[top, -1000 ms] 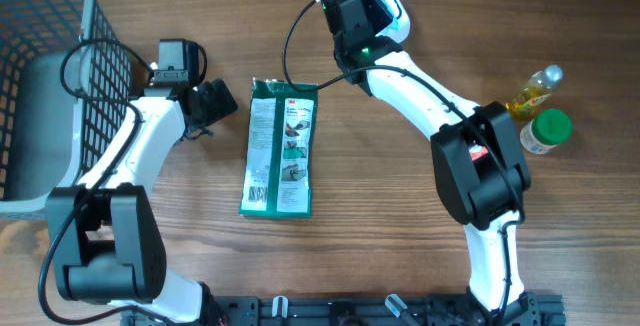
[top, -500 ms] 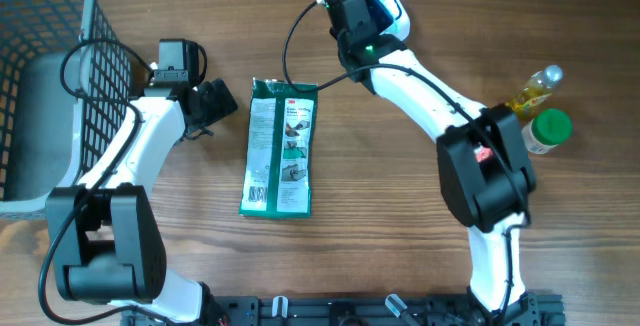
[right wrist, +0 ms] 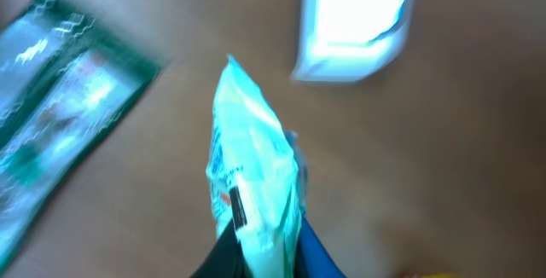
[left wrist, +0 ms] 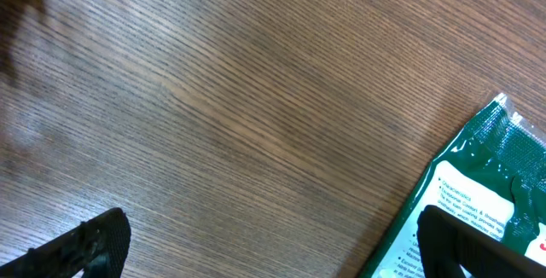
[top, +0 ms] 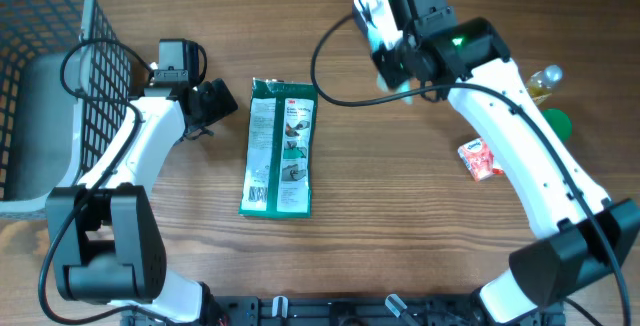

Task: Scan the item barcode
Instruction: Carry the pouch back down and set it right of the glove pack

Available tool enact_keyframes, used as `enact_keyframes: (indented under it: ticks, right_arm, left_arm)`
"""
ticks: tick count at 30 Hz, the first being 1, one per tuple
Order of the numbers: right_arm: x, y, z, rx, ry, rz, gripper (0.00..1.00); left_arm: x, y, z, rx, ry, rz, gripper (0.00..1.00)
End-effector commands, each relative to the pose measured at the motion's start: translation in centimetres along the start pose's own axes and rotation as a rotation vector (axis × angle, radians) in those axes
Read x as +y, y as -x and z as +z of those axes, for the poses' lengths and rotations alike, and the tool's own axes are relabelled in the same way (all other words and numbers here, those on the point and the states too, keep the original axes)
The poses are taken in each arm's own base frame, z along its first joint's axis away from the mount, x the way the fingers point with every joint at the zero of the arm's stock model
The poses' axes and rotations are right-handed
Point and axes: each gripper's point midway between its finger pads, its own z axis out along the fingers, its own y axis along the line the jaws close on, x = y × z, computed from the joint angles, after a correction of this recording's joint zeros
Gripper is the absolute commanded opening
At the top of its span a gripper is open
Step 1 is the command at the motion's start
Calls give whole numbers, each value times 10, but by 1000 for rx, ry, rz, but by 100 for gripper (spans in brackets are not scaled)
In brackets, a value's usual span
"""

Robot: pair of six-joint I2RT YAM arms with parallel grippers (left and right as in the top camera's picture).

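My right gripper (right wrist: 260,252) is shut on a pale teal-and-white packet (right wrist: 252,176), which stands up between its jaws with a small dark mark on its side. From overhead that packet (top: 388,71) is a blurred teal smear under the right gripper (top: 398,58). A white scanner (right wrist: 354,22) lies beyond it on the table, also visible as the white scanner (top: 372,6) at the back edge. A green packet (top: 282,146) lies flat mid-table. My left gripper (top: 215,106) hangs open just left of it, and the green packet's corner (left wrist: 478,176) shows beside one finger (left wrist: 478,244).
A wire basket (top: 40,86) fills the far left. At the right stand an oil bottle (top: 545,78) and a green-lidded jar (top: 555,121), with a small red packet (top: 478,158) on the wood in front of them.
My right arm has swung right and toward the front, carrying the pale packet away from the scanner. The red packet now shows. The left arm and green packet have not moved.
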Motion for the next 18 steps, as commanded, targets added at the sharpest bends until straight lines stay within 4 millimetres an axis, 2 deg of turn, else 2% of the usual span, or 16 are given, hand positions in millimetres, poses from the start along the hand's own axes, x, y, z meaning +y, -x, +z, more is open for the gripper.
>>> enact_keyframes:
  ticks: [1,4,8,10,14,18]
  right_arm:
    - [58,-49,12,187,381,113,4]
    - [64,-91,27,316,401,134,4]
    - [72,-127,48,398,411,144,5]
    - [72,-138,56,418,393,142,6]
    - [57,-160,69,468,277,124,6]
    - [41,-166,81,466,169,120,6]
  left_arm:
    - [4,4,-4,-22,13,-2,100]
    - [4,4,-4,-22,13,-2,100]
    - [4,4,-4,-22,13,-2,100]
    - [4,4,-4,-22,13,-2,100]
    - [4,4,-4,-22,13,-2,100]
    - [4,4,-4,-22,13,-2,100]
